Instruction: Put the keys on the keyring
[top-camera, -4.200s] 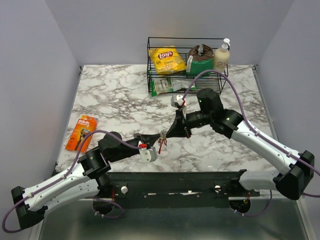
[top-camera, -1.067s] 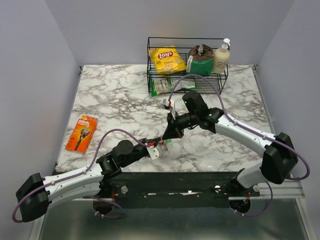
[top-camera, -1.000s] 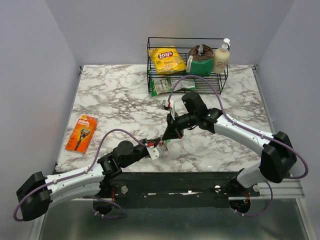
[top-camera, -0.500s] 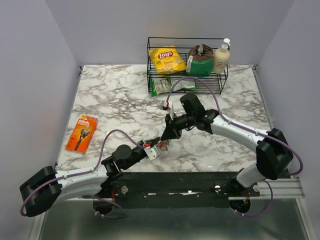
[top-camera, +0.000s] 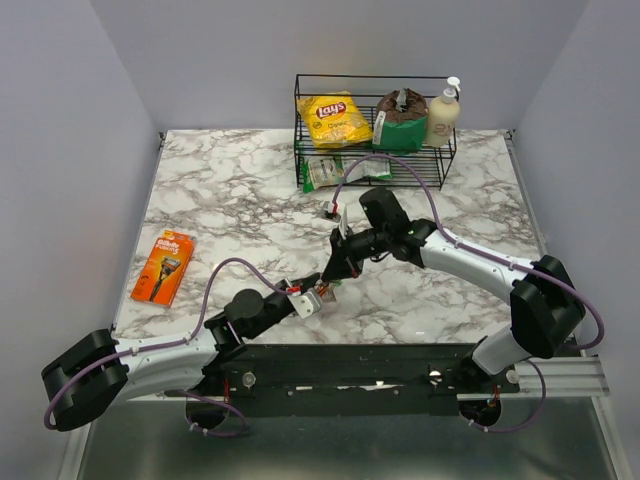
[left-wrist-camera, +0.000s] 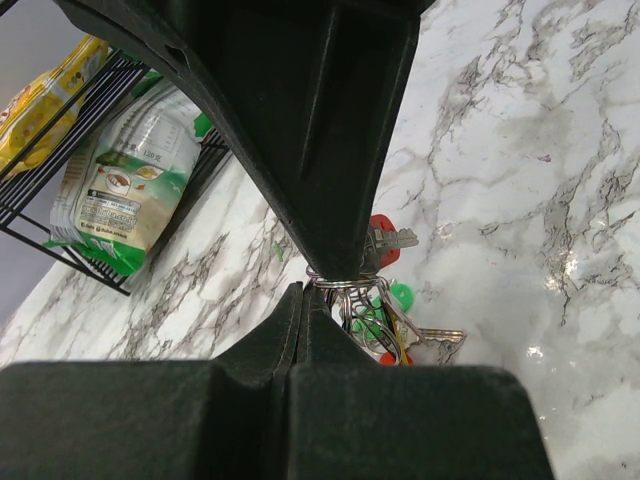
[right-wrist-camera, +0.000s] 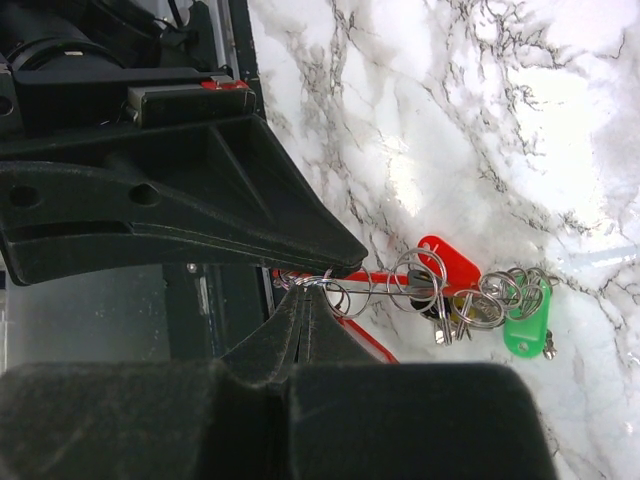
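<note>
The left end effector and the right end effector are both shut tight. Their tips meet and pinch the thin keyring. This is close to the near edge of the surface, about halfway along it. The bunch stretches out in a line away from the tips. First comes the ring, then a red loop, then the keys. A green tag is at the far end, pointing away from the ring. I cannot tell if the keys touch the surface.

Bright even light; dark, blurred wrist-view foregrounds
</note>
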